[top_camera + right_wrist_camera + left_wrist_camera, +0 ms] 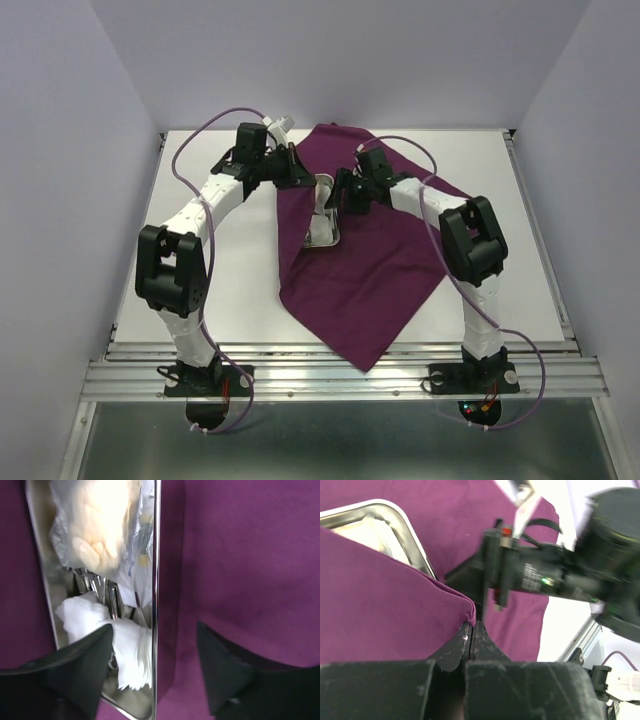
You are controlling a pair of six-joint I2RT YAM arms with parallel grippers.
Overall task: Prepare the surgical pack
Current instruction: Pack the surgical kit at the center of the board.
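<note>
- One plum cloth [370, 280] lies on the table [250, 300] as a diamond, one corner pointing at the near edge.
- One steel tray [322, 238] sits on it — long axis near to far — holding clear packets, metal instruments and white gauze [127, 650].
- Left hand [472, 630]: pressed together, pinching a cloth fold beside the tray.
- Right hand [154, 630]: spread — one finger over the tray, one over the cloth — holding nothing.

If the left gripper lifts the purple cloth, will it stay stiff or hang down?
Probably floppy: the purple cloth folds and drapes over the tray where the left gripper pinches its edge. Likely light, as this fingertip pinch holds it up, though it may slip.
</note>
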